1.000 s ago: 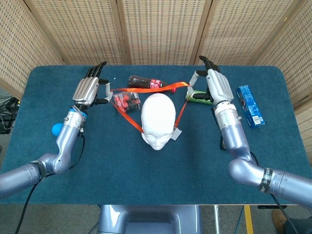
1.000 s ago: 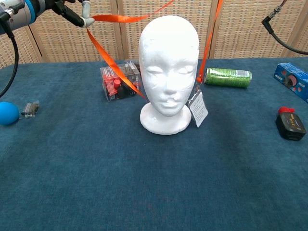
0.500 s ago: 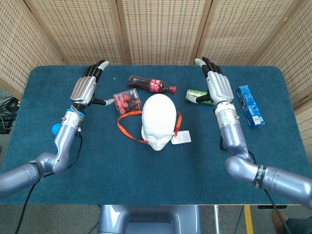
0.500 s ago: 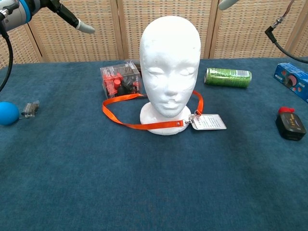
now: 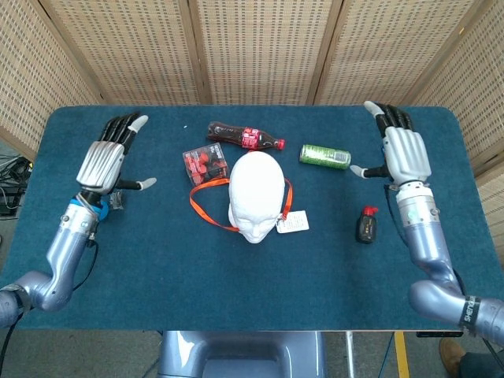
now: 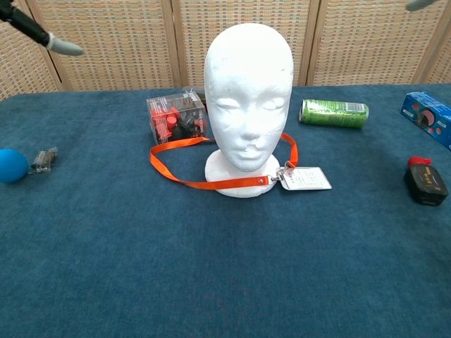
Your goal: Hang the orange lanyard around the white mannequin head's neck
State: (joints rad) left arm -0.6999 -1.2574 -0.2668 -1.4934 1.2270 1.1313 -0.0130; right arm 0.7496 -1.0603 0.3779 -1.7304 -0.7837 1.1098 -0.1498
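The white mannequin head [image 5: 255,194] [image 6: 248,105] stands upright at the table's middle. The orange lanyard [image 5: 206,208] [image 6: 184,179] loops around its neck and lies on the cloth, its white card [image 5: 293,223] [image 6: 305,179] resting to the right of the base. My left hand [image 5: 105,157] is raised at the left with fingers spread, holding nothing; only a fingertip [image 6: 62,46] of it shows in the chest view. My right hand [image 5: 403,152] is raised at the right, fingers spread, also empty.
Behind the head are a clear box of red pieces [image 5: 205,164] [image 6: 176,117], a cola bottle [image 5: 245,136] and a green can [image 5: 324,156] [image 6: 334,113]. A black and red device [image 5: 366,225] [image 6: 425,180], a blue box [image 6: 427,116], a blue ball [image 6: 12,166] and a small clip [image 6: 44,159] lie toward the sides.
Both hands let go of the lanyard, which dropped around the mannequin's neck. Since then the hands have moved outward, away from the head, toward the table's sides.
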